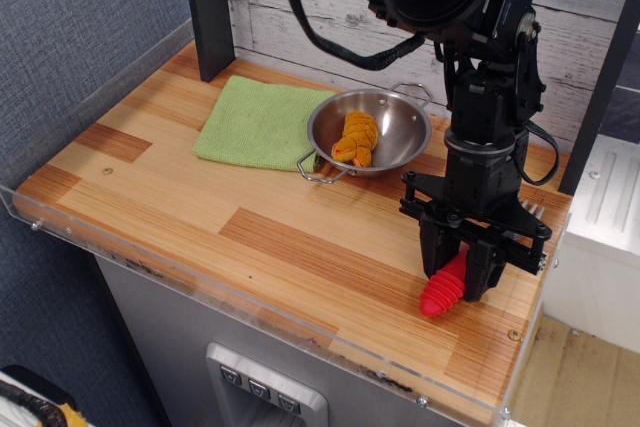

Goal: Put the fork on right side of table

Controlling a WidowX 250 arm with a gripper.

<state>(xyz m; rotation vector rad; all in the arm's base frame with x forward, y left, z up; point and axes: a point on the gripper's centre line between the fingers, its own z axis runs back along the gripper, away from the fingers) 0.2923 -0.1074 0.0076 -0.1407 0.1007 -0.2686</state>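
Wood-strip counter, right end: I see my claw pinching the fork by its red handle, tip low near the surface, pan behind.

One raised view looks obliquely down across the whole table toward the back wall.

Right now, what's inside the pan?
The pan holds one orange, lumpy, twisted-looking item, lying left of center. The bowl's right edge sits just left of the black arm, so nothing there is hidden.
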